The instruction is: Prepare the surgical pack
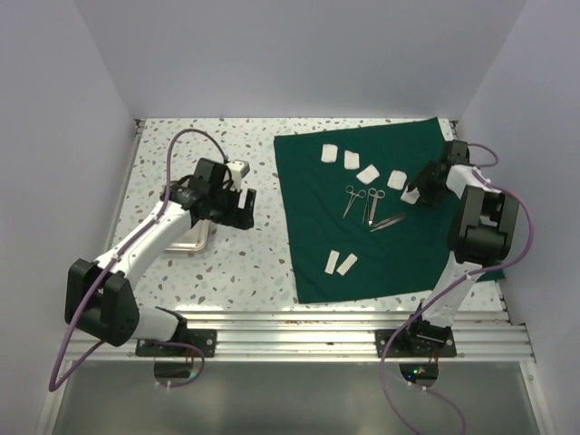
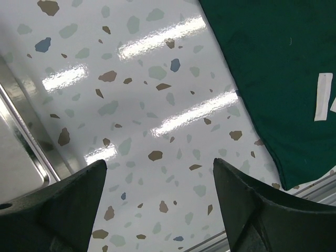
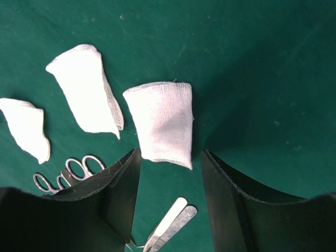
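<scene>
Plain pale walls (image 1: 299, 54) enclose the bench (image 1: 236, 263) on three sides. Its glossy white top is flecked with grey, brown and blue chips and reflects bright streaks of overhead light (image 2: 194, 113). Aluminium rails (image 1: 308, 331) run along its near edge.
</scene>
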Available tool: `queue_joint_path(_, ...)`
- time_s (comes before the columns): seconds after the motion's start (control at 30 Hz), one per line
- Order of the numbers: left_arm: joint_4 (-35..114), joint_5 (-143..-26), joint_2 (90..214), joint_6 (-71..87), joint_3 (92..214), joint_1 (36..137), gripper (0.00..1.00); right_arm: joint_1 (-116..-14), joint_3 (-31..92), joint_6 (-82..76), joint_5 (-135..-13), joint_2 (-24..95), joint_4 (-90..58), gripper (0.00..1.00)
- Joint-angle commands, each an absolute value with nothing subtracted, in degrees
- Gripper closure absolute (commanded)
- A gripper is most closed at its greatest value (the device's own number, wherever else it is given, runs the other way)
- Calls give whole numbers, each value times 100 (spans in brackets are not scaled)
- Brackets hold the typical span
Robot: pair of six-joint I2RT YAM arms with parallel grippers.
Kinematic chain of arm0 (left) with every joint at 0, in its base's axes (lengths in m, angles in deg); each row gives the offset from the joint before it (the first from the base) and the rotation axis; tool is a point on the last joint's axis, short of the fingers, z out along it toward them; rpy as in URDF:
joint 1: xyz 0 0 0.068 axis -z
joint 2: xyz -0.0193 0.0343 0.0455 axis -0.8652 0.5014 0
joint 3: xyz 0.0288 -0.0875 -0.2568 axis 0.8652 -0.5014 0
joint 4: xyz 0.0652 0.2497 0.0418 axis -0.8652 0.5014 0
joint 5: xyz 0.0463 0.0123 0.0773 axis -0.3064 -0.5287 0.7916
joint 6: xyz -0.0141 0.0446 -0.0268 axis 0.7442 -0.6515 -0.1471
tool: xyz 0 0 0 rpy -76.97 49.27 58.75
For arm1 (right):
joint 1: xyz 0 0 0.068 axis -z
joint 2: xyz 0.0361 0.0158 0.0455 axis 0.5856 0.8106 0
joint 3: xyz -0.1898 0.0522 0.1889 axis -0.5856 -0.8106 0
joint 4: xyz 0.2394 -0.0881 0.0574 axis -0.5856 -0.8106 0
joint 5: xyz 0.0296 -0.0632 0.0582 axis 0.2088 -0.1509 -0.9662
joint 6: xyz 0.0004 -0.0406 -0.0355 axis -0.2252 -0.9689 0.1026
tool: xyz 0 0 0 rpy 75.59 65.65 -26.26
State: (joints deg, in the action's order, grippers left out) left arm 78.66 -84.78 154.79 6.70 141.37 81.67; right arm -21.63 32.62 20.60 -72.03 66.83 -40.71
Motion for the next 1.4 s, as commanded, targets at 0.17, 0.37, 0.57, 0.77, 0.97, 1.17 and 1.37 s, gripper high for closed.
queue_joint_path(0.17, 7792, -8521, 15585, 538, 14425, 8100, 14, -2011, 3509, 1899, -7251, 6928, -3831, 48)
queue_joint_path(0.37, 7818, -8495, 15700, 512, 14496, 8082, 14, -1985, 3685, 1802, -7461, 7060, -3743, 57)
queue_joint_path(0.57, 7836, -8495, 15761, 485, 14531, 8074, 14, -1985, 3790, 1820, -7725, 7253, -3699, 61)
queue_joint_path(0.77, 7827, -8530, 15796, 476, 14496, 8065, 15, -1976, 3922, 1750, -7629, 7289, -3821, 86)
queue_joint_path(0.97, 7836, -8583, 15849, 468, 14478, 8065, 15, -1976, 4151, 1662, -7602, 7061, -3998, 100)
queue_joint_path(1.17, 7792, -8627, 15902, 468, 14469, 8047, 16, -1976, 4054, 1846, -8014, 6577, -3831, 100)
queue_joint_path(1.37, 7783, -8697, 15981, 468, 14513, 8039, 16, -1985, 4089, 2153, -8384, 6366, -3594, 100)
